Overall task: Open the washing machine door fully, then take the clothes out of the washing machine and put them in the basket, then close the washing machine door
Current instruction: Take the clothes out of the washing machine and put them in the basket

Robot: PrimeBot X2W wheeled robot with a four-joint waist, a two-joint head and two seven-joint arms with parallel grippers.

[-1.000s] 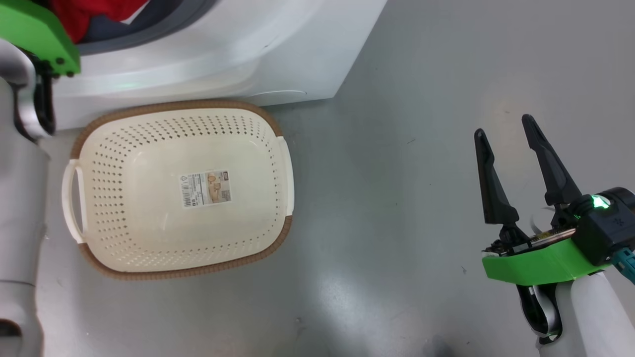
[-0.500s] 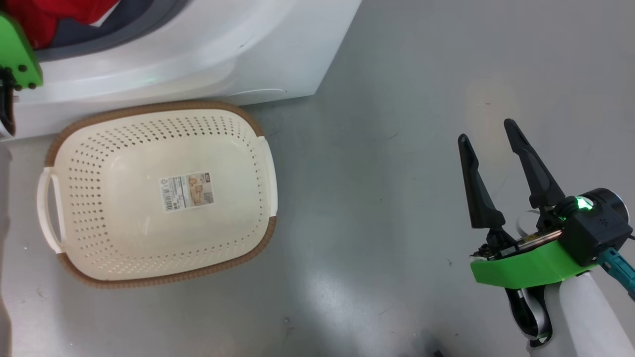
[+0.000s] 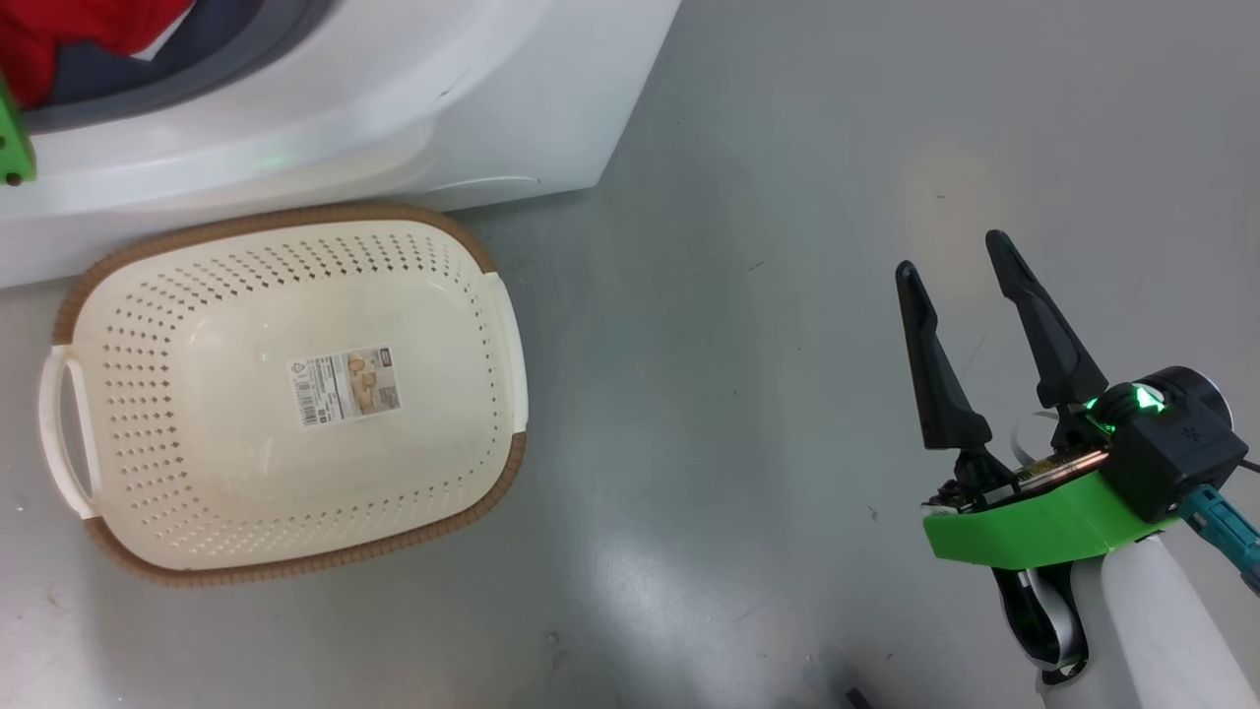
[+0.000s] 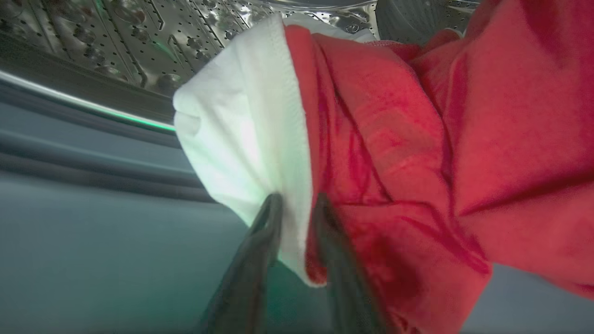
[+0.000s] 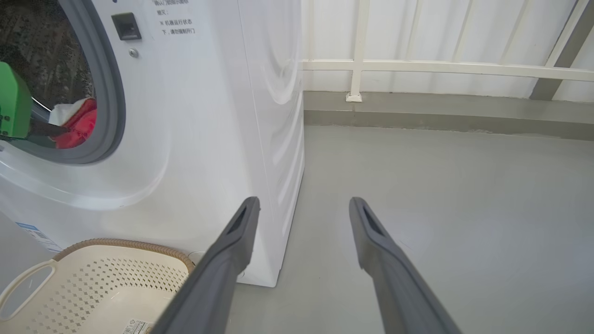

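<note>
Grey floor (image 3: 748,295) glossy throughout. At 4 o'clock in head view, right hand (image 3: 950,254) over floor, fingers spread, gripping nothing. At 9 o'clock, basket (image 3: 266,219) on floor, sticker on bottom, just before washing machine (image 3: 443,98) at 11 o'clock. Inside its mouth, left hand (image 4: 297,204) pinching white hem of clothes (image 4: 394,116); steel drum (image 4: 139,28) beyond.

The smooth grey floor (image 3: 787,197), glossy in patches, carries the white washing machine (image 3: 443,98) and, just before its front, the cream basket (image 3: 295,214), upright, a sticker (image 3: 345,385) on its bottom.
</note>
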